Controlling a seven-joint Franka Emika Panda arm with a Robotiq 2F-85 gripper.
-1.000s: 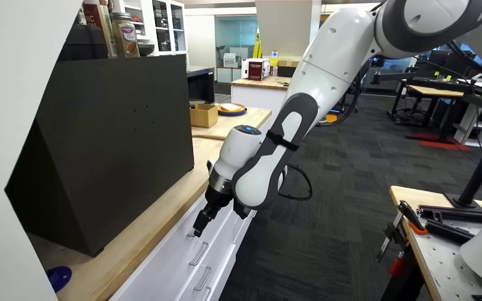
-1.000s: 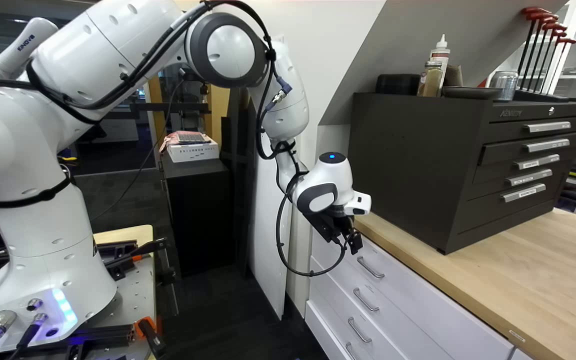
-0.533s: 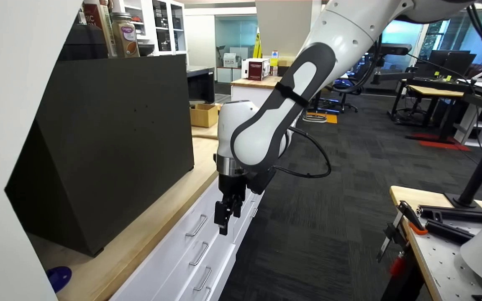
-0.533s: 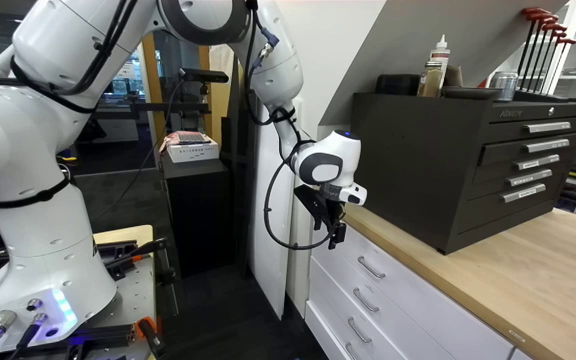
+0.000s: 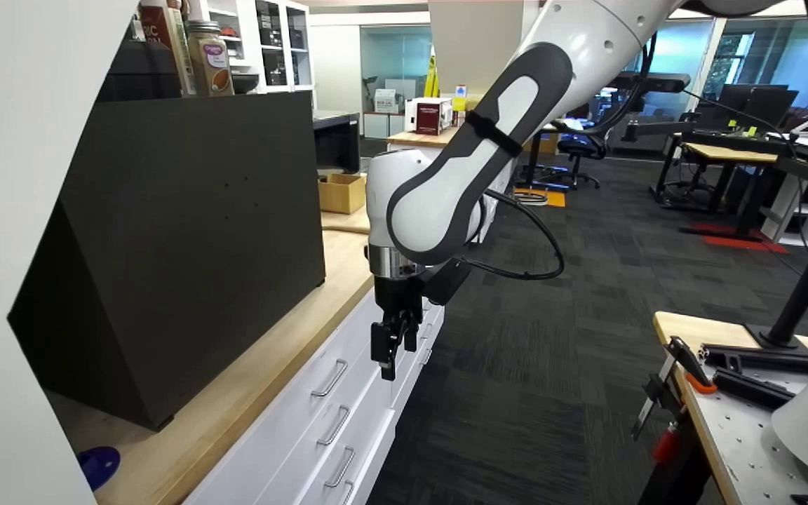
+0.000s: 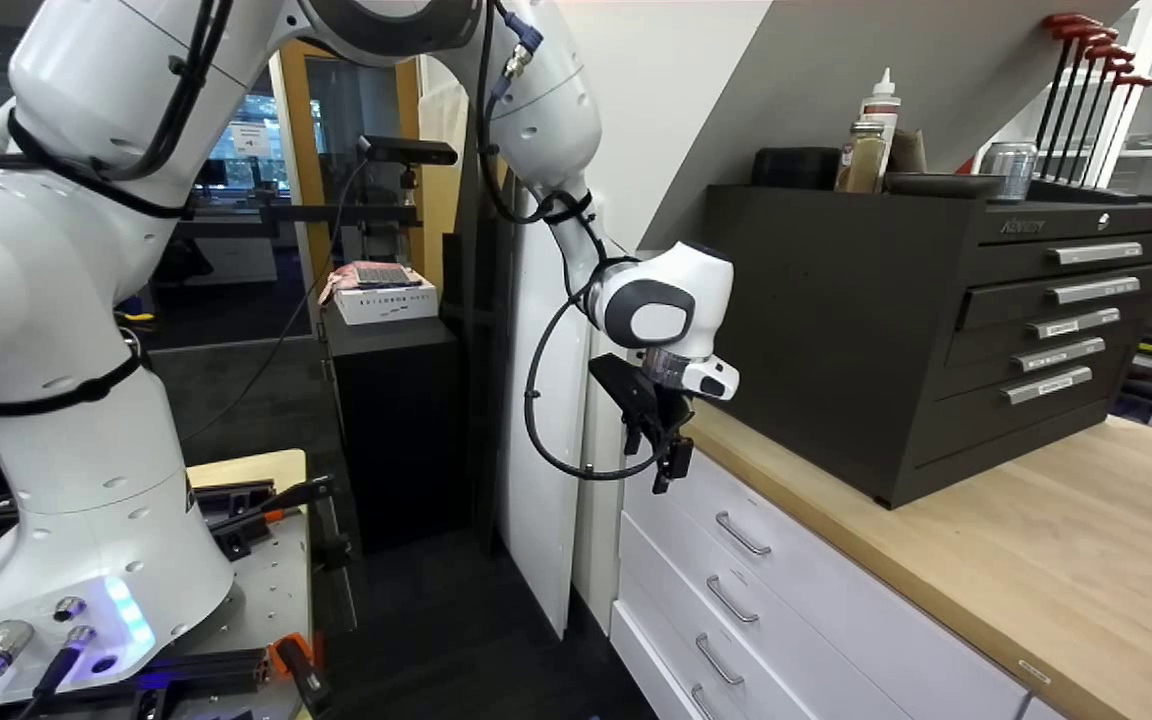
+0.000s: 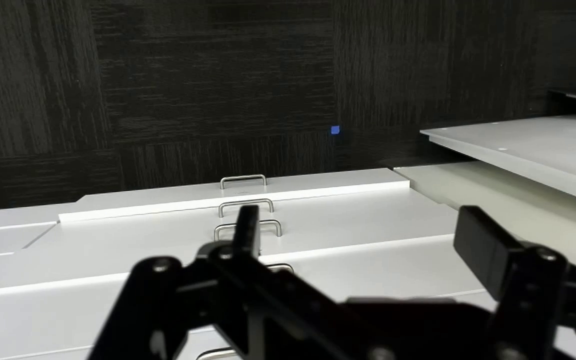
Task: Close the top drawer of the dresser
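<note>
The arm (image 6: 541, 115) is white, its cables (image 6: 198, 70) and pincer (image 7: 363, 232) black.

Drawer handle (image 7: 270, 221) partly hidden behind the end effector (image 7: 363, 236)

- A robotics lab, set in an office-like space.
- A white robot arm (image 6: 106, 100) stands on a metal-topped bench (image 6: 271, 570), lower left of an exterior view.
- A black tool chest (image 6: 836, 330) stands at the right of an exterior view, red-handled tools (image 6: 1108, 52) at upper right.
- Monitors (image 5: 765, 105), a desk chair (image 5: 579, 146) and glass walls (image 5: 682, 56) show upper right in an exterior view, above dark carpet tiles (image 5: 516, 407).
</note>
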